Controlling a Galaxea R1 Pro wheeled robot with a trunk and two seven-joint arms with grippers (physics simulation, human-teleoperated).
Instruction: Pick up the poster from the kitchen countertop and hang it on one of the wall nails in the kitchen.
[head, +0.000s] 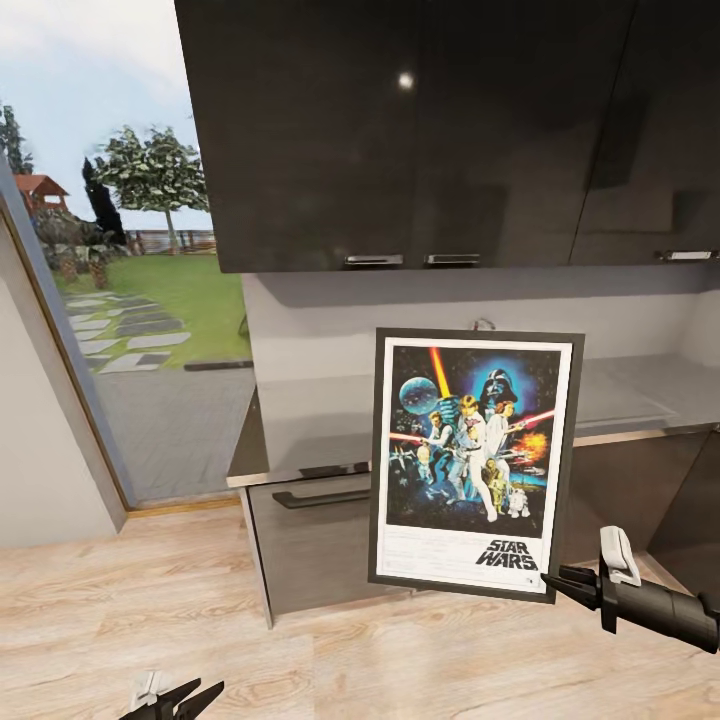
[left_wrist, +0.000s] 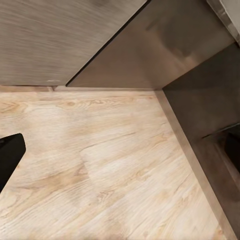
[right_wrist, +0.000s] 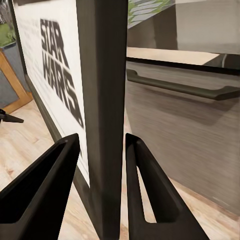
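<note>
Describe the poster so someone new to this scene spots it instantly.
Start at the dark glossy wall cabinets and drop to the grey kitchen countertop below. In front of it, in the air, stands the poster: an upright rectangle, thin black frame, white border, the right tool pinching its lower corner. It is the one colourful thing here, with figures on dark blue and a "STAR WARS" logo.
</note>
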